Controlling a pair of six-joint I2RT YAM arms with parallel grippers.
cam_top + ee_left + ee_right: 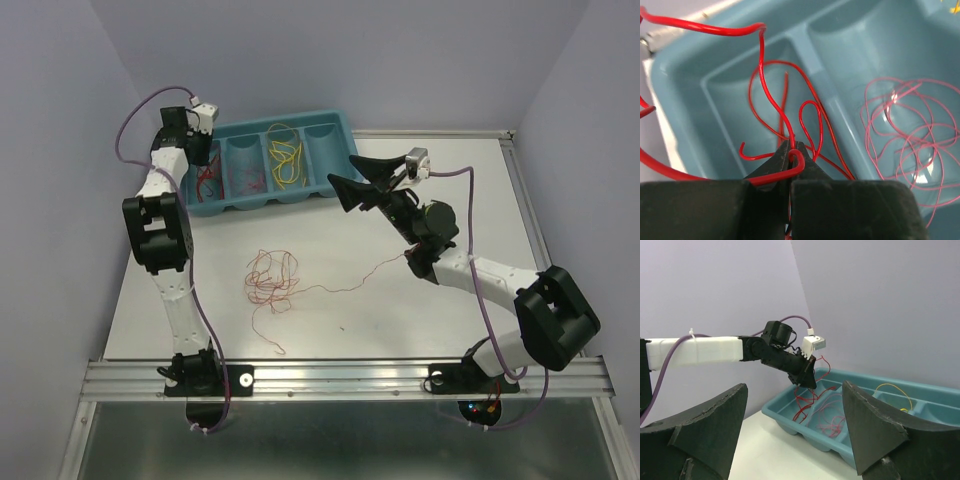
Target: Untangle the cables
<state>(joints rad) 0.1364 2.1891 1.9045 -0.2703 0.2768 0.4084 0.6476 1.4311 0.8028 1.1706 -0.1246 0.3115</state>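
A loose tangle of thin red and orange cables [272, 280] lies on the white table, with one strand trailing right toward my right arm. My left gripper [205, 160] hangs over the leftmost compartment of the blue tray [335, 120], shut on a red cable [791, 150] whose loops hang down into that compartment [807, 400]. Thin pink cables [905, 130] fill the second compartment, and yellow cables [285, 160] lie in the third. My right gripper [358, 178] hovers open just right of the tray with nothing between its fingers [875, 425].
The tray's fourth compartment [325, 155] holds nothing. Lavender walls close in on the table at the left, back and right. A metal rail [350, 378] runs along the near edge, where both arm bases are bolted.
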